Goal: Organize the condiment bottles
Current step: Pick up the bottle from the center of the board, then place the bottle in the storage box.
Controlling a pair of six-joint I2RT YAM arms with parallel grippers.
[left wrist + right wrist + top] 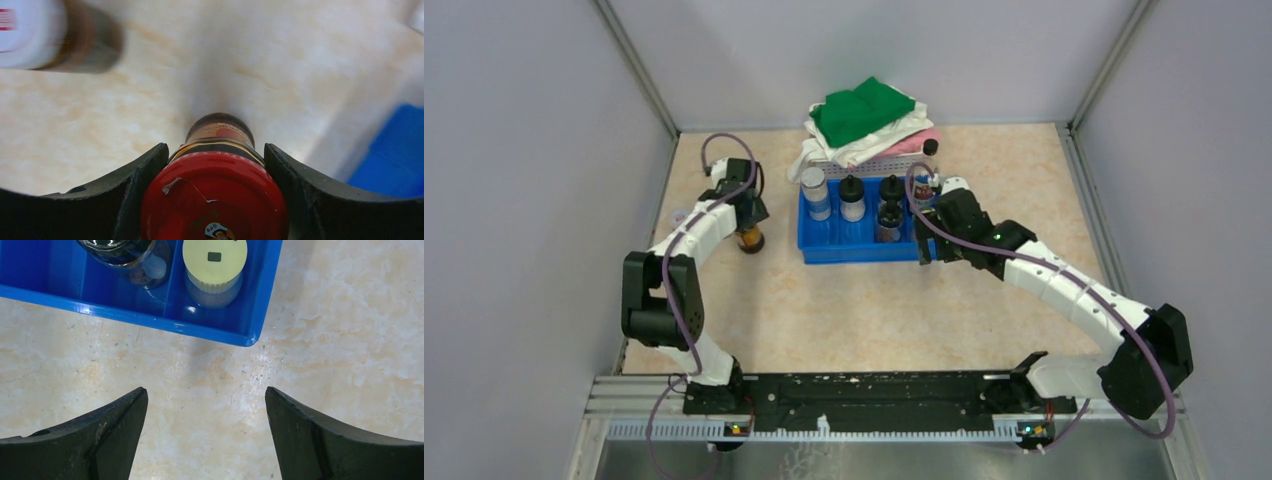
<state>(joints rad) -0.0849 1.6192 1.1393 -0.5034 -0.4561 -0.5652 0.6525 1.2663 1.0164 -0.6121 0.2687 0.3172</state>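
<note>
On the marbled table, your left gripper clenched a red-capped bottle, upright, left of the tray. Your right gripper hung spread apart beside the tray's corner, holding nothing.

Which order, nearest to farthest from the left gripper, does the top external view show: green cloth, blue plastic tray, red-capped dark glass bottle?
1. Red-capped dark glass bottle, between the left gripper's fingers.
2. Blue plastic tray, to its right.
3. Green cloth, far back, on the pile.

Our left gripper seemingly grips a red-capped bottle; blurred bottle at ten o'clock, blue tray at four.
</note>
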